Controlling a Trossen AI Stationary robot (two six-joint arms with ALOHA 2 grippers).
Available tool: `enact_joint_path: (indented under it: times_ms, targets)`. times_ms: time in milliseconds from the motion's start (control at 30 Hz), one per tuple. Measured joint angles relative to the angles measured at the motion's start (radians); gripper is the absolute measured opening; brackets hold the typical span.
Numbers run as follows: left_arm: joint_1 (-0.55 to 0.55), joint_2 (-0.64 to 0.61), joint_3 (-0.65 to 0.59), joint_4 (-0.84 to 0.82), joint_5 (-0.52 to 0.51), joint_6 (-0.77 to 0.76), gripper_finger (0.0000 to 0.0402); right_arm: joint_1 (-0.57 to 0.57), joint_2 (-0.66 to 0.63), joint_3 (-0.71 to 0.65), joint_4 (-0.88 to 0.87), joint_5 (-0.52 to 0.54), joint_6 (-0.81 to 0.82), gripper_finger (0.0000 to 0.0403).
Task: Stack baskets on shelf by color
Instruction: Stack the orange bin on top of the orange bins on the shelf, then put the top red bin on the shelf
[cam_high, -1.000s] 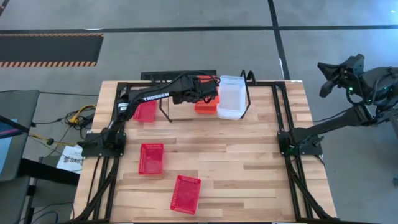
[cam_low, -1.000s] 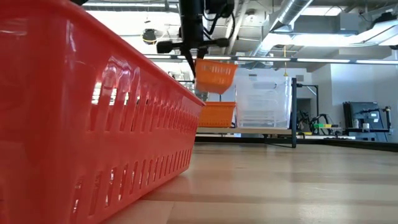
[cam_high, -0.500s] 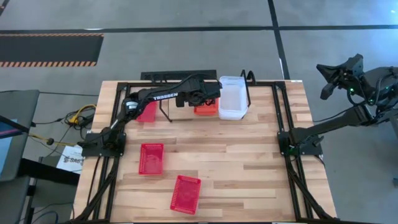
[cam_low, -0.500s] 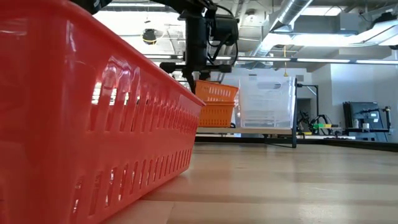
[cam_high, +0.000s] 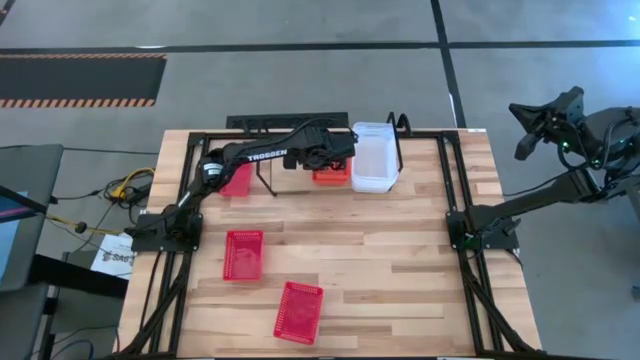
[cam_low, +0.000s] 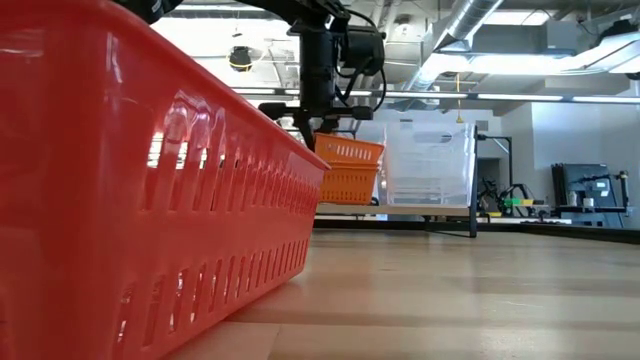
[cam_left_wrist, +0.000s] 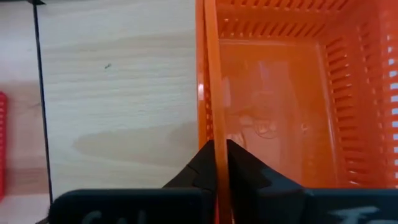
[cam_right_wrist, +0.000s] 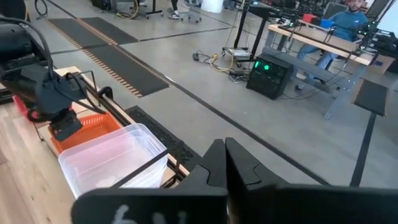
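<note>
High view: left gripper (cam_high: 338, 160) at tabletop's (cam_high: 400, 250) 12 o'clock, over shelf (cam_high: 395, 130).
Low view: orange basket (cam_low: 347, 152) tilted atop another orange basket (cam_low: 345, 185).
Left wrist view: fingers (cam_left_wrist: 199, 171) clenched on the upper basket's rim.
Right wrist view: right gripper (cam_right_wrist: 225, 163) closed, off-table.

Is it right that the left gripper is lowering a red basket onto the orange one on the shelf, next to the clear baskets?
Not quite. The basket in the left gripper is orange, not red, as the left wrist view shows. It is held by its rim over the orange basket on the shelf, next to the clear baskets.
</note>
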Motion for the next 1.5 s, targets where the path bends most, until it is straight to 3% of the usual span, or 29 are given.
enact_joint_path:
  times_ms: [367, 567, 800, 967, 1100, 1267, 1500]
  targets:
    - [0.006, -0.007, 0.088, -0.084, -0.008, 0.104, 0.0149, 0.0, 0.0, 0.0, 0.0, -0.006, -0.01, 0.0002]
    - [0.026, -0.015, 0.187, -0.132, 0.069, 0.127, 0.0194, 0.0, 0.0, 0.0, 0.0, -0.008, -0.01, 0.0004]
    - [0.018, -0.121, 0.183, -0.127, 0.114, 0.123, 0.0184, 0.0, 0.0, 0.0, -0.003, -0.008, -0.009, 0.0003]
    - [-0.045, -0.214, 0.182, -0.253, 0.018, 0.084, 0.0167, 0.0, 0.0, 0.0, -0.003, -0.008, -0.008, 0.0003]
    - [-0.095, -0.291, 0.149, -0.25, -0.074, 0.145, 0.0154, 0.0, 0.0, 0.0, -0.003, -0.007, 0.007, 0.0002]
    - [-0.095, -0.337, 0.115, -0.24, -0.108, 0.187, 0.0138, 0.0, 0.0, 0.0, -0.003, -0.007, 0.017, 0.0007]
    - [-0.022, -0.457, -0.133, -0.243, -0.073, 0.202, 0.0109, 0.0, 0.0, 0.0, -0.007, -0.038, 0.052, 0.0003]
